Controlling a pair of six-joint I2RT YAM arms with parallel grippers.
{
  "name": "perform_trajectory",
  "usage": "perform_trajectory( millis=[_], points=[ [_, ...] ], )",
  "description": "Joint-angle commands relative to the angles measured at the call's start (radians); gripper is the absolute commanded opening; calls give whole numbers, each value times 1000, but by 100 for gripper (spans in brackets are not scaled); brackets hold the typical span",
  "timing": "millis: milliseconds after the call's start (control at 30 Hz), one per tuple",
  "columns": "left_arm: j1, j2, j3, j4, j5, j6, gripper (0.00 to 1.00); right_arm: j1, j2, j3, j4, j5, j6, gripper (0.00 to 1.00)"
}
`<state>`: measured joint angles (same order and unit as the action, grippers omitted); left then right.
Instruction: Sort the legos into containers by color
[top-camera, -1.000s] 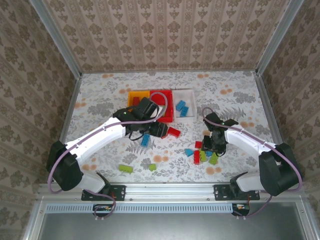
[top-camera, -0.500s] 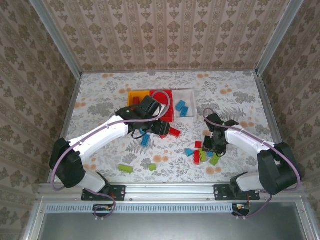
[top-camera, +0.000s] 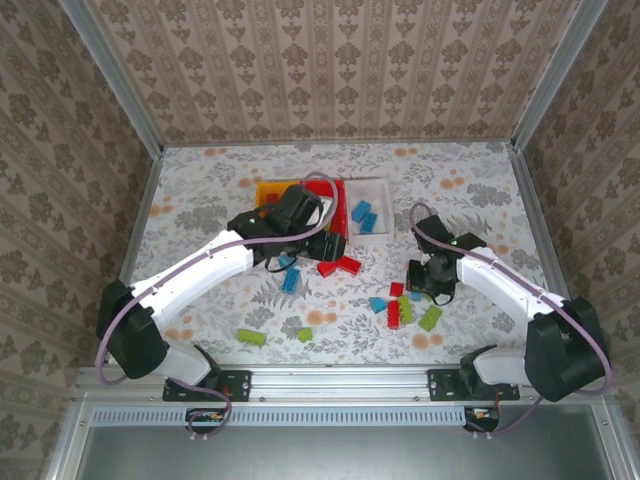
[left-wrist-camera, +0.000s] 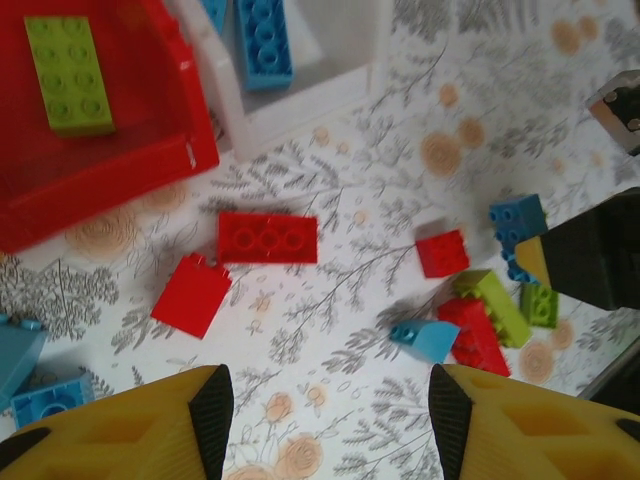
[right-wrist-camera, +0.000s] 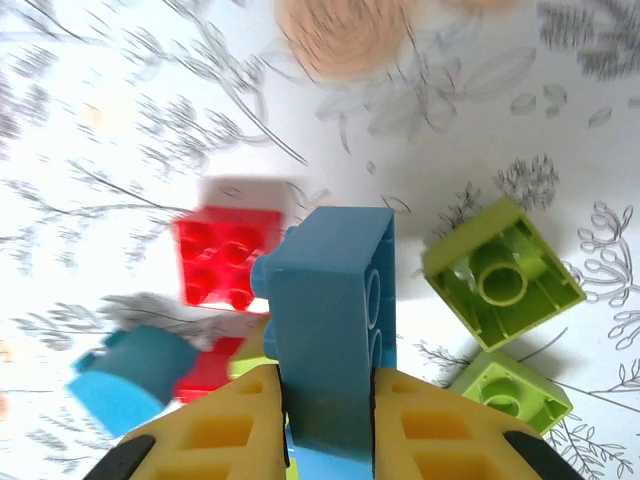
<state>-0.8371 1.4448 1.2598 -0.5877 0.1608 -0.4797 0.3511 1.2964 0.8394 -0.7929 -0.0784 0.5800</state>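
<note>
Red, light blue, lime green legos (left-wrist-camera: 267, 238); yellow-orange, red, white containers (left-wrist-camera: 150, 100); floral table (top-camera: 480, 200)

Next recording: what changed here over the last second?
The right pincer closed on a light blue brick from the pile and moved slightly up the table. The left pincer, open and empty, shifted a little toward the red bin. That bin and the two green bricks near the left arm's base stayed put.
</note>
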Motion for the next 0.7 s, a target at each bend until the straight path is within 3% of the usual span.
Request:
perform_trajectory(
  millis=[0,167,367,667],
  points=[
    [1,-41,75,32,-8,-26,57,-4,-17,93,-45,9,6,13],
    [9,-31,124,40,-21,-33,57,4,85,247,15,-26,16,11],
    [22,-27,115,48,-36,-46,57,28,336,474,109,-66,47,11],
    [23,-61,69,58,-71,-75,57,16,682,874,20,59,12,11]
  ],
)
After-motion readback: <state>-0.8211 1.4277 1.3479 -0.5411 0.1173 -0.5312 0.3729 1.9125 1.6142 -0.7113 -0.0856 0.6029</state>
